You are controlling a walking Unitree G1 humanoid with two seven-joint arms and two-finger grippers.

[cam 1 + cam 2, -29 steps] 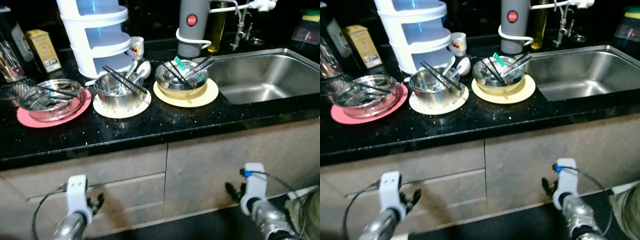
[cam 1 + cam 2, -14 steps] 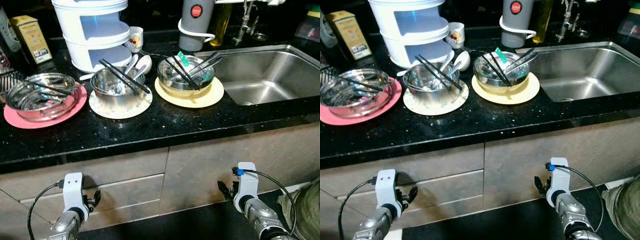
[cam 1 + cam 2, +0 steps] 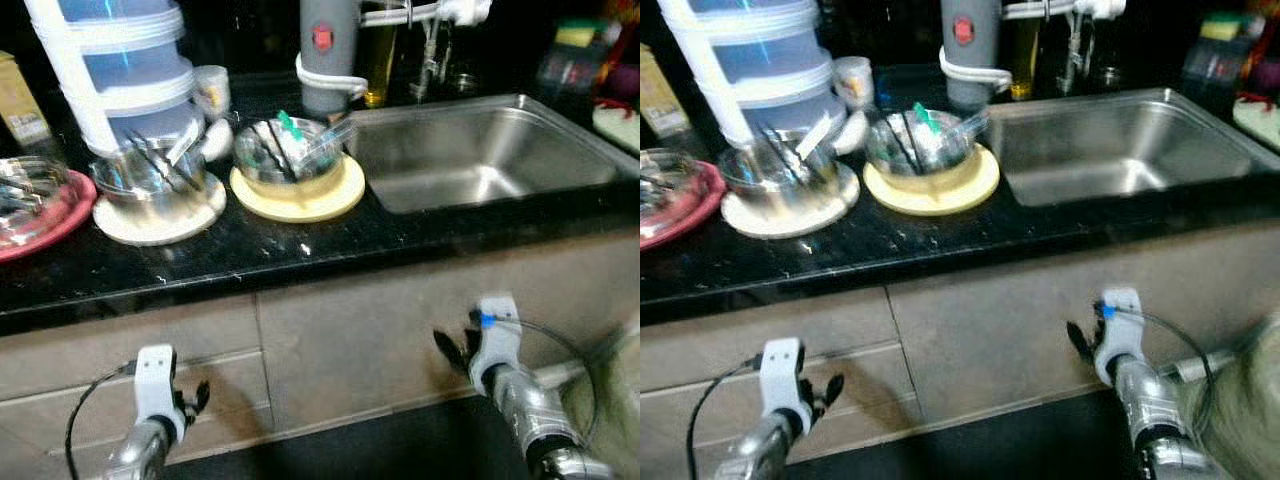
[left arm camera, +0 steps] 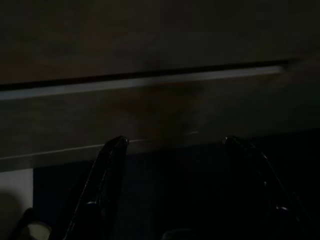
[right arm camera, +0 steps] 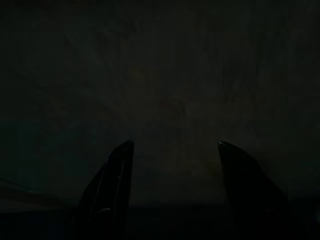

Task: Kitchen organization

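On the black counter [image 3: 330,245], a steel bowl [image 3: 150,172] holding black chopsticks and spoons sits on a white plate [image 3: 155,218]. Beside it a glass bowl [image 3: 285,150] with utensils rests on a yellow plate [image 3: 305,198]. At the left edge is a pink plate [image 3: 45,215] carrying another bowl [image 3: 18,185]. The steel sink [image 3: 480,160] lies to the right. Both arms hang low before the cabinet fronts, below the counter. My left gripper [image 4: 172,140] is open and empty, facing a drawer front. My right gripper [image 5: 175,144] is open and empty in the dark.
A white tiered container [image 3: 110,70], a small mug [image 3: 212,90] and a grey flask [image 3: 325,50] stand at the back of the counter. A tap [image 3: 430,30] rises behind the sink. Drawers and cabinet doors [image 3: 350,340] are shut. The picture is blurred.
The whole picture has slid left and blurred, so the camera has turned right toward the sink. Both arms still hang low, grippers unchanged.
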